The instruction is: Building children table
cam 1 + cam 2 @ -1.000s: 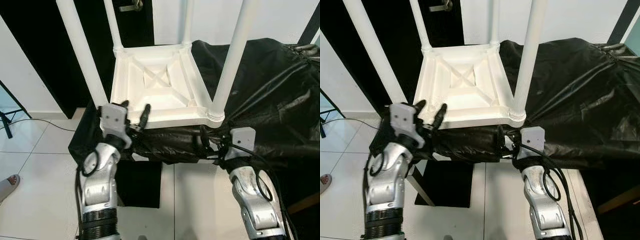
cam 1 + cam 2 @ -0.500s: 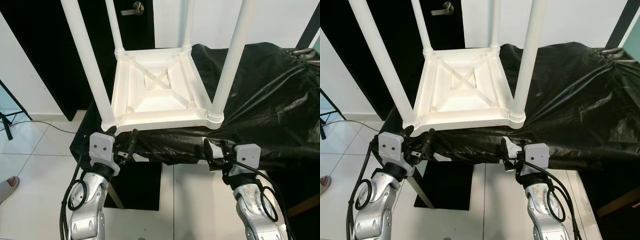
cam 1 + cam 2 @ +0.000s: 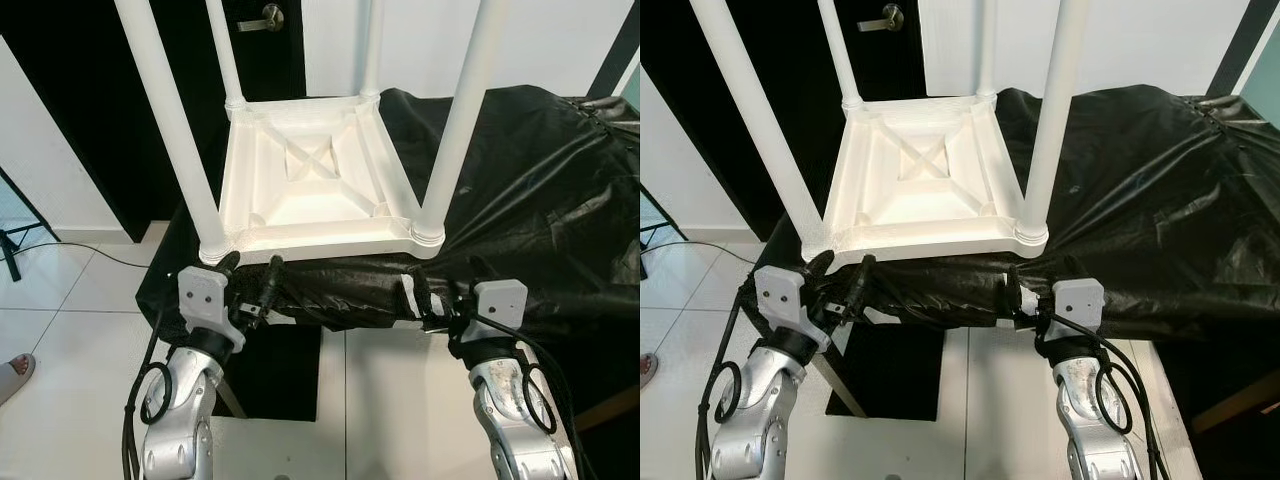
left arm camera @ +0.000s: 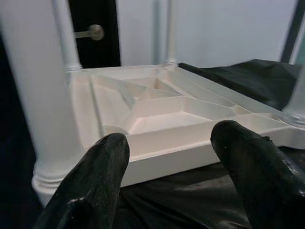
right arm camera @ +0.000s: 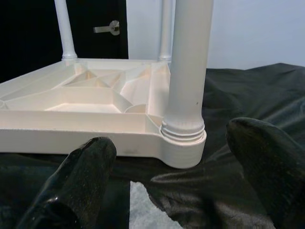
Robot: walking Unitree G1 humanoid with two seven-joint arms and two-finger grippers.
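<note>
A white children's table (image 3: 310,190) lies upside down on a black sheet (image 3: 540,170), with its legs pointing up. The near left leg (image 3: 175,130) and near right leg (image 3: 460,110) rise from the front corners. My left gripper (image 3: 252,266) is open just below the near left corner, its fingers (image 4: 95,181) apart and facing the table's rim (image 4: 162,152). Below the near right corner, my right gripper (image 3: 425,298) is open too. Its fingers (image 5: 81,181) are spread on either side of that leg's base (image 5: 183,129). Neither gripper holds anything.
The sheet drapes over the front edge of the supporting surface. Behind stand a black door with a handle (image 3: 268,15) and a white wall. Tiled floor lies below, with a cable and a stand's leg (image 3: 10,250) at the left. A person's foot (image 3: 15,372) shows at the left edge.
A second ago my left gripper was up at the table's near left corner; it has drawn back and down below the rim. The right gripper has shifted slightly right and stays open.
</note>
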